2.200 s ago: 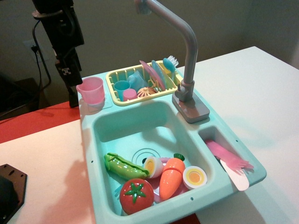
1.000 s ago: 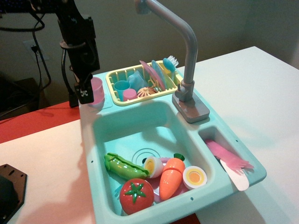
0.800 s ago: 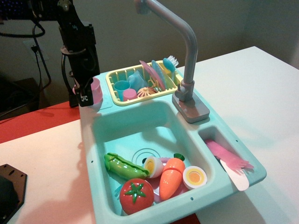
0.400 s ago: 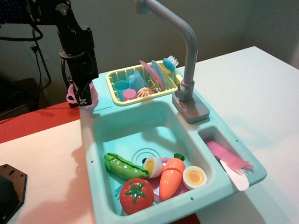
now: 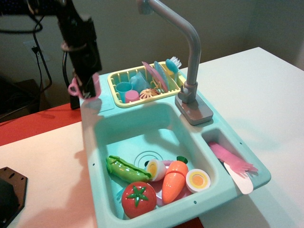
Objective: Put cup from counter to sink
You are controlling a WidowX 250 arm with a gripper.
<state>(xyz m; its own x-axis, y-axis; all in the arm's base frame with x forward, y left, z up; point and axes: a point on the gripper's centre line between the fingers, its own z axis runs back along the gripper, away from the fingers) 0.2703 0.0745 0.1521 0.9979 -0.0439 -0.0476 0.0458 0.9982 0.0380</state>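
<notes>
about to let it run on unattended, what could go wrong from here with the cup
The gripper holds the cup by one wall, handle sticking out left, so it may twist or slip. The faucet arches over the sink; the arm could hit it. The tomato, carrot and eggs crowd the near end, so the cup may land tipped.

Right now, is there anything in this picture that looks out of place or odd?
The sink holds toy food, a tomato, carrot, pea pod and egg halves, an odd place for it. The gripper holds the pink cup above the counter. Nothing looks spilled or broken.
</notes>
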